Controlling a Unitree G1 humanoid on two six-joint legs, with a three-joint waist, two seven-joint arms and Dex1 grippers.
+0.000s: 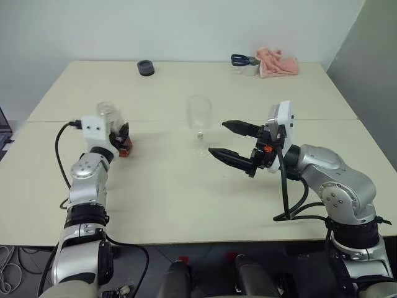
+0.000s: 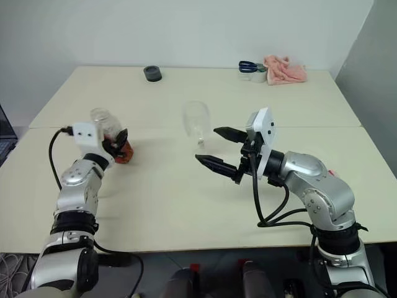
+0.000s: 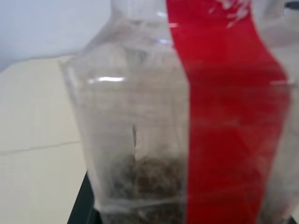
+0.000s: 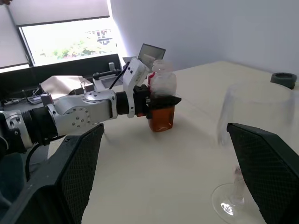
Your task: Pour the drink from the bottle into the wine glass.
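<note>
The bottle (image 1: 110, 116) stands upright on the left side of the table, clear with a red label stripe (image 3: 224, 116). The amber drink (image 4: 162, 119) fills only its bottom. My left gripper (image 1: 121, 140) is shut on the bottle's lower half, seen from the side in the right wrist view. The empty wine glass (image 1: 199, 121) stands upright at the table's middle, its foot (image 4: 231, 201) on the surface. My right gripper (image 1: 218, 138) is open just right of the glass, level with its stem and lower bowl, touching nothing. Its fingers (image 4: 266, 168) frame the glass and the bottle.
A black round lid (image 1: 146, 67) lies at the far edge. A pink cloth (image 1: 277, 62) and blue-handled scissors (image 1: 245, 60) in a cup sit at the far right. A seam (image 1: 155, 120) runs across the cream table. Cables hang from both wrists.
</note>
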